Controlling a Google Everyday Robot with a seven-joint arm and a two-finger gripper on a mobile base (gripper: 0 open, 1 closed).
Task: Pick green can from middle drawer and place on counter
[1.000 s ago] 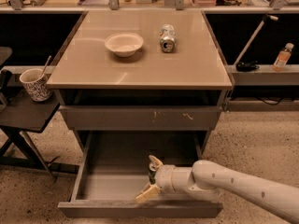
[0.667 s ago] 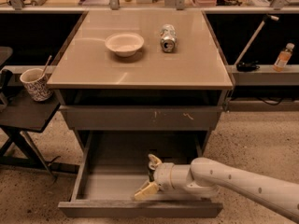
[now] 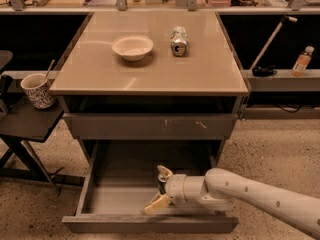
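The middle drawer [image 3: 115, 199] is pulled open at the bottom of the grey cabinet, and its flat grey floor shows. My gripper [image 3: 160, 189] is inside it at the front middle, on a white arm that comes in from the lower right. Its pale fingers [image 3: 156, 203] stand apart. A small dark shape between them looks like the green can [image 3: 161, 184], mostly hidden by the gripper. The beige counter [image 3: 150, 69] is above.
A white bowl [image 3: 132, 47] and a pale silvery can [image 3: 178, 40] lying on its side are on the counter. The closed drawer front [image 3: 150, 126] above has small scratches. A dark side table [image 3: 27, 121] with a mug [image 3: 37, 90] stands at left. A bottle [image 3: 302, 60] is on the right shelf.
My gripper has shifted slightly left inside the drawer, and the lower finger has come up a little. Nothing on the counter has moved.
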